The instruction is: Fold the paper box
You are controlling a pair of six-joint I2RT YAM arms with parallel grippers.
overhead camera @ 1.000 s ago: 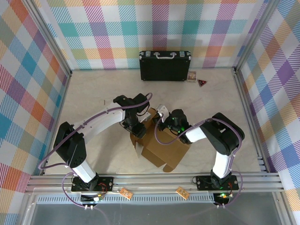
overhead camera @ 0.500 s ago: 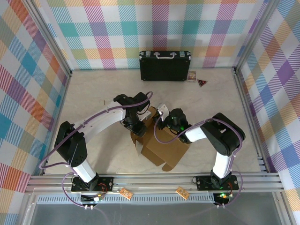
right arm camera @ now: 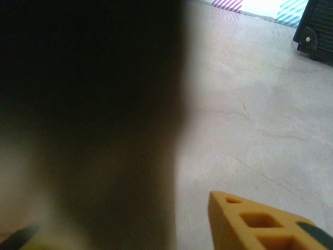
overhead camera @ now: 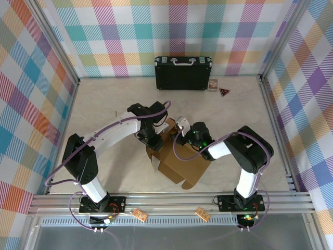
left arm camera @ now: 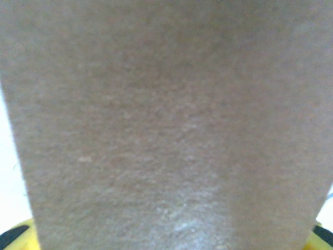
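Observation:
The paper box (overhead camera: 179, 160) is brown corrugated cardboard, partly folded, standing mid-table with flaps raised. My left gripper (overhead camera: 151, 136) presses at its back left flap. In the left wrist view that cardboard panel (left arm camera: 166, 120) lies flat right in front of the camera, with yellow fingertips (left arm camera: 14, 235) wide apart at the bottom corners, the jaws closed on the panel. My right gripper (overhead camera: 182, 129) is at the box's back edge. In the right wrist view a dark blurred flap (right arm camera: 88, 104) covers the left, and one yellow finger (right arm camera: 260, 224) stands apart from it over bare table, jaws open.
A black hard case (overhead camera: 183, 73) stands against the back wall, also seen as the black case (right arm camera: 317, 26) from the right wrist. Small cards (overhead camera: 213, 85) and a red triangle (overhead camera: 224, 92) lie beside it. Aluminium rails (overhead camera: 166, 200) and plaid walls bound the table.
The right gripper's jaws have opened and let go of the flap; its wrist shifted slightly right. The left arm has barely moved.

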